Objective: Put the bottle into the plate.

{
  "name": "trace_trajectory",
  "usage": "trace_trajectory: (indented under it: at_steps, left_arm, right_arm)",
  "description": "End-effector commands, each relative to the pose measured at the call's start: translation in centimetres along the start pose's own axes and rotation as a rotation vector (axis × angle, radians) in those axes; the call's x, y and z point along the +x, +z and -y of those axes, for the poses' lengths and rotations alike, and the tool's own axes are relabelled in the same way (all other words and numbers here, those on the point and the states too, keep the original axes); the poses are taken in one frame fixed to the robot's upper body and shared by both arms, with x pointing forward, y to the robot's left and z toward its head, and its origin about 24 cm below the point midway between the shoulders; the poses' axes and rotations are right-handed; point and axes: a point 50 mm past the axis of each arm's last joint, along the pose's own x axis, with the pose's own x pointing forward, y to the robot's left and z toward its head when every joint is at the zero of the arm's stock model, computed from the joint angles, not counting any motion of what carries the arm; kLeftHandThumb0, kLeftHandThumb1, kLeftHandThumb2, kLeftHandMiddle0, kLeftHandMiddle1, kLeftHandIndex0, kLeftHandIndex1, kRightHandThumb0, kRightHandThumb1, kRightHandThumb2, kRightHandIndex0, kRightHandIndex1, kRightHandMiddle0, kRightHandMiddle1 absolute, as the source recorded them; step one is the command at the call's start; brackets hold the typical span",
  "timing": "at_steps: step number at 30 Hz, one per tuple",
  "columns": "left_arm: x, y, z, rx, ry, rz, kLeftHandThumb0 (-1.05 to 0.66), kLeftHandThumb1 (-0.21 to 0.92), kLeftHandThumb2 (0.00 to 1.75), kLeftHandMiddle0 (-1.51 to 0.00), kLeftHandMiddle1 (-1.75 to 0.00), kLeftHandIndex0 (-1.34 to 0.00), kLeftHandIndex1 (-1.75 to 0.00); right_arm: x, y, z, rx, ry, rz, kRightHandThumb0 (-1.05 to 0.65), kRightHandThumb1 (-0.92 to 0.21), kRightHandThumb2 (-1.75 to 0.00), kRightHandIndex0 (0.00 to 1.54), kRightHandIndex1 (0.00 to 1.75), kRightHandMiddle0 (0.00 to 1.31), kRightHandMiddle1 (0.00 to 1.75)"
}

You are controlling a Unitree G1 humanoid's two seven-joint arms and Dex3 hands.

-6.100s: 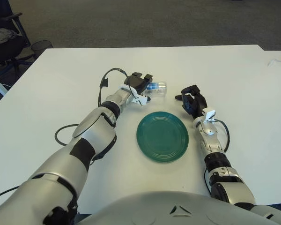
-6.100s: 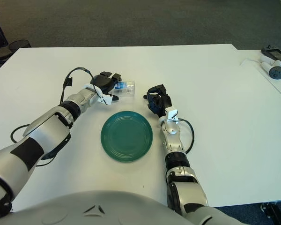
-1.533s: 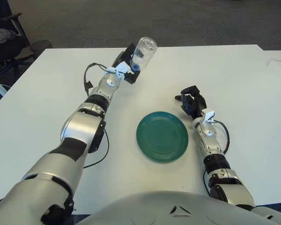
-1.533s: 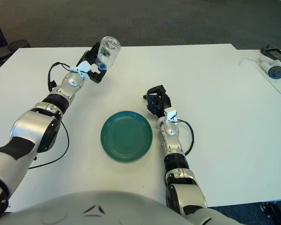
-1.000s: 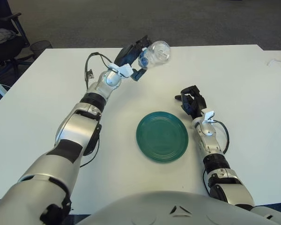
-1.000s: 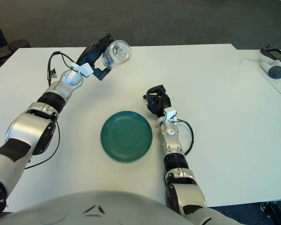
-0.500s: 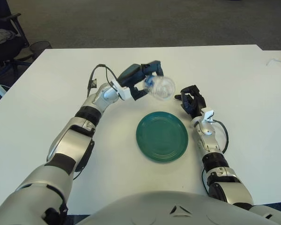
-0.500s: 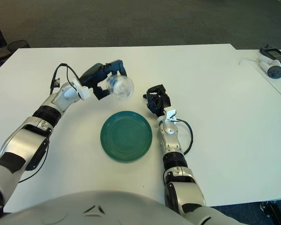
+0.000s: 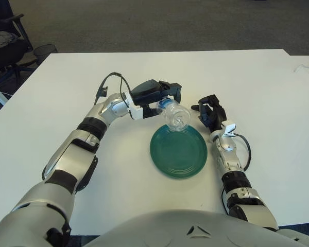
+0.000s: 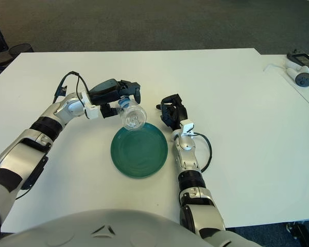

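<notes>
A clear plastic bottle (image 9: 175, 116) with a blue cap hangs tilted, base down, over the far left rim of the green plate (image 9: 180, 154). My left hand (image 9: 166, 96) is shut on its cap end, reaching in from the left just above the plate's far edge. The bottle's base is close to the rim; I cannot tell whether they touch. My right hand (image 9: 209, 110) shows just right of the plate's far edge, fingers relaxed and holding nothing.
The white table (image 9: 257, 92) stretches all round the plate. A black cable (image 9: 107, 80) loops from my left wrist. Small grey devices (image 10: 301, 67) lie at the far right edge. A chair and a bin (image 9: 44, 50) stand beyond the table's left corner.
My left hand has carried the bottle a little towards me, from above the table behind the plate to just over the plate's far rim. The right hand has not moved.
</notes>
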Motion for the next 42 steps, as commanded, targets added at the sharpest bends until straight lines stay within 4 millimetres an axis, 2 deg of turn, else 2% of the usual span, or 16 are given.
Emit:
trace_trajectory:
  at_steps: [1,8,16,27,37,42]
  left_arm:
    - [-0.6,0.2,1.2,0.007,-0.069,0.008,0.00,0.06,1.58,-0.83,-1.65,-0.58,-1.75]
    - [-0.7,0.3,1.7,0.037,-0.115,0.023,0.00,0.06,1.59,-0.83,-1.66,-0.58,-1.75]
    - [-0.6,0.6,2.3,0.025,-0.141,0.030,0.00,0.05,1.60,-0.83,-1.67,-0.59,-1.75]
    - [0.1,1.7,2.8,0.013,-0.155,0.089,0.00,0.05,1.59,-0.84,-1.64,-0.59,-1.75]
    - [0.5,2.3,2.6,0.083,-0.174,0.140,0.00,0.06,1.58,-0.85,-1.63,-0.58,-1.75]
    - [0.6,2.6,2.8,0.176,-0.125,0.147,0.00,0.06,1.58,-0.84,-1.64,-0.58,-1.75]
  right_arm:
    - [-1.4,-3.0,0.5,-0.005,-0.022,-0.158,-0.36,-0.80,-0.66,0.36,1.17,0.28,1.72]
    - [-1.2,-3.1,0.5,0.006,-0.030,-0.174,-0.36,-0.82,-0.64,0.36,1.16,0.27,1.72]
    - [-1.0,-3.3,0.6,0.022,-0.035,-0.184,-0.35,-0.89,-0.53,0.38,1.11,0.24,1.71]
    - [-1.0,-3.2,0.6,0.030,-0.037,-0.176,-0.35,-0.91,-0.50,0.39,1.12,0.24,1.71]
    - [-0.9,-3.2,0.6,0.027,-0.046,-0.172,-0.35,-0.91,-0.50,0.39,1.12,0.25,1.70]
    - [-0.9,-3.3,0.7,0.038,-0.047,-0.172,-0.35,-0.92,-0.48,0.41,1.12,0.25,1.70]
